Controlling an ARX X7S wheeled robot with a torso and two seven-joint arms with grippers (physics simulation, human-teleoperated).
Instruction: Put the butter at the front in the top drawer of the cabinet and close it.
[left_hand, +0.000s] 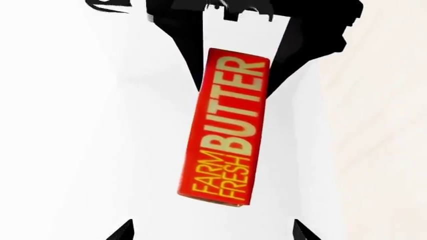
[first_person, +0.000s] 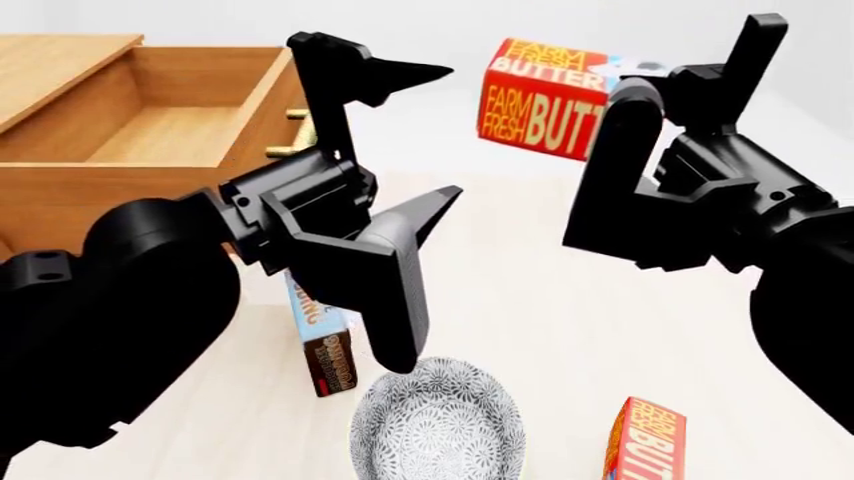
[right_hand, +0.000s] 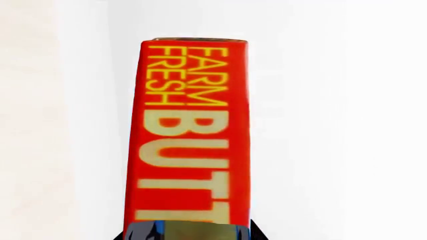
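Holding a small red rectangular carton lettered "FARM FRESH BUTTER" in yellow-orange (first_person: 547, 98) up in the air, our right gripper (first_person: 638, 100) is clenched on one end of it, at about 1 o'clock in the head view. The right wrist view shows the same carton (right_hand: 190, 130) running straight out from the jaws, gripped at its near end.

Our left gripper (first_person: 427, 140) hangs released and empty in mid-view, its 2 black fingers spread wide. The left wrist view looks through them at the raised carton (left_hand: 227, 127).

At 10 o'clock stands the boxy orange-brown wooden cabinet (first_person: 67, 205). Its top drawer (first_person: 174, 135) is pulled out, its bare wooden floor showing, with the brass bar handle (first_person: 296, 135) facing right. The carton is well apart from it, off to the right and above the white table (first_person: 587, 320).

Low in the view sit a patterned grey bowl (first_person: 438, 425) at 6 o'clock, a blue-and-brown box (first_person: 324, 350) standing just beside it at 7 o'clock, and a second red butter carton (first_person: 647, 440) at 5 o'clock.

We judge the step in hand to be carrying the carton to the drawer. To do it well, we would sweep the right arm toward 10 o'clock, keeping the carton high enough to clear the drawer front and its handle. The left arm stands between carton and drawer, so it should draw aside. Release only once the carton is low inside the drawer.
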